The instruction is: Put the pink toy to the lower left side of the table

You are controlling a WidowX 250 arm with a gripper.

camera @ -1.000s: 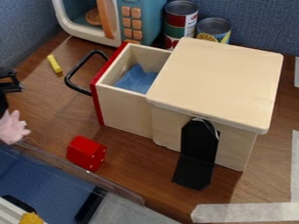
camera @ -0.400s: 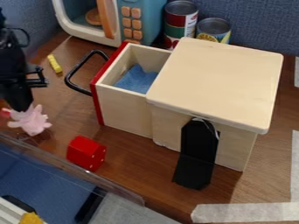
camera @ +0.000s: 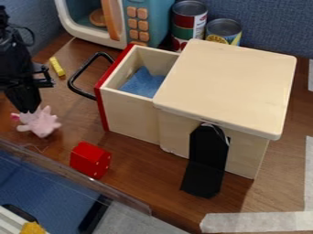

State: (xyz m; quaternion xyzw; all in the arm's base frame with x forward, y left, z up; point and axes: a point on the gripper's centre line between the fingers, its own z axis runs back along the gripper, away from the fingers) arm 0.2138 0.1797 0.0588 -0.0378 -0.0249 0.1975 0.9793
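From where I stand, the claw (camera: 29, 109) hangs over the left part of the desk (camera: 137, 167), pinching the pink toy (camera: 41, 122) by its upper part, with the soft body sticking out just below and beside the tips. I can't tell whether the toy touches the wood yet.

The grip looks high and shallow to me, so a jolt or an early release could let it slip and tumble. The clear panel (camera: 116, 194) runs along the front edge, below the claw; lowering too far that way could catch the toy on it or drop it beyond. Drifting right could knock the red block (camera: 90, 160), and swinging up and right might snag the drawer's black handle (camera: 73, 83). The limp limbs may also roll it off its spot.
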